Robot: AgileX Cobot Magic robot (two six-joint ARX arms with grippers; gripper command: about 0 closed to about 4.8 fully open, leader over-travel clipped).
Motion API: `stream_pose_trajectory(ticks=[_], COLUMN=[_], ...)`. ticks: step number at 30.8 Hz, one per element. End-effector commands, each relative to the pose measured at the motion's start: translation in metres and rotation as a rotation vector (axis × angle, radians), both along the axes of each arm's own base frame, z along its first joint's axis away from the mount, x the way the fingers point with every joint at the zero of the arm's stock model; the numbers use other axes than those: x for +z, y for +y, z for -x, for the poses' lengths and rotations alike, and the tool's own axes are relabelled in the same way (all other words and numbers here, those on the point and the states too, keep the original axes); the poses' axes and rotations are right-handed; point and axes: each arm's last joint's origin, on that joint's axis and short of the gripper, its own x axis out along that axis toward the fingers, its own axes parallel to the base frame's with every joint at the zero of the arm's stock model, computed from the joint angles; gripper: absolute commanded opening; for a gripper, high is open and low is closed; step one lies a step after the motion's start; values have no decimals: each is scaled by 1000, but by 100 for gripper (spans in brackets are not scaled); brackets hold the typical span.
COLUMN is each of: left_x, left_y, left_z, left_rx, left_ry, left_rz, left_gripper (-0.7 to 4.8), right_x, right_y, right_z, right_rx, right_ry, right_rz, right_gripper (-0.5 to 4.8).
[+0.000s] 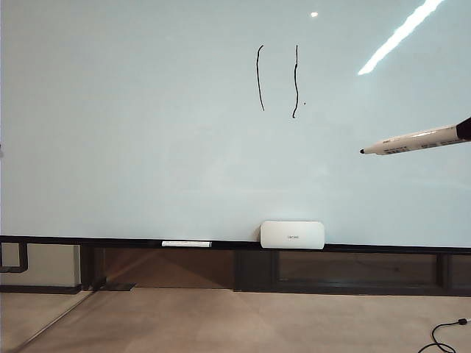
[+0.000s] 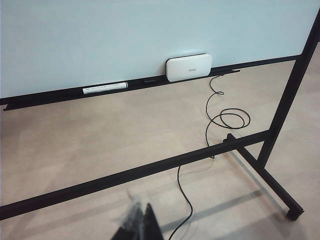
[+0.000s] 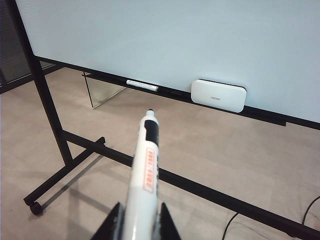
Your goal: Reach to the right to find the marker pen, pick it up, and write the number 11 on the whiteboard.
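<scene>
The right end effector [image 3: 135, 220] grips the pen [image 1: 416, 140], held level off the whiteboard [image 1: 132, 132], tip pointing left, lower right of the number 11 [image 1: 278, 79]. The left end effector [image 2: 137, 225] points forward at whiteboard height with its fingers together, empty. A white box [image 1: 292, 234] and a spare marker [image 1: 186, 243] rest on the rail.

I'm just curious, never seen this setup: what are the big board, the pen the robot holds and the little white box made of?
Whiteboard: glossy coated surface, mirroring ceiling lights.
Marker pen, clamped in the right gripper: smooth white plastic, probably, with printed label.
White box: matte plastic, seemingly.
Left gripper is blurred at the picture's edge.
</scene>
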Motion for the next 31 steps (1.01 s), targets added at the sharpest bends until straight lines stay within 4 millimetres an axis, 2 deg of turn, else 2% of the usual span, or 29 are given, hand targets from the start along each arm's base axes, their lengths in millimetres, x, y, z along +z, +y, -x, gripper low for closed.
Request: stream_pose_trajectory(ticks=[1,19,27,31], left_x=[2,2,2,2], left_y=[0,0,3,14], left_z=[0,0,-2,-7], left_rx=[-2,-1,6,91], left_ry=[-10,-9,-5,0], left_rz=[11,10,14,21], left_gripper=[-5,-5,-5,-5], right_x=[3,3,3,3], right_y=[0,-1,-14,-21], right_z=[0,-1,-8,-11], right_rx=[-2,-17,-172,-243], right_ry=[-14,-14,-15,-15], right_rz=[-11,-11,-10,-9], right_gripper=[-1,-1,-1,-1])
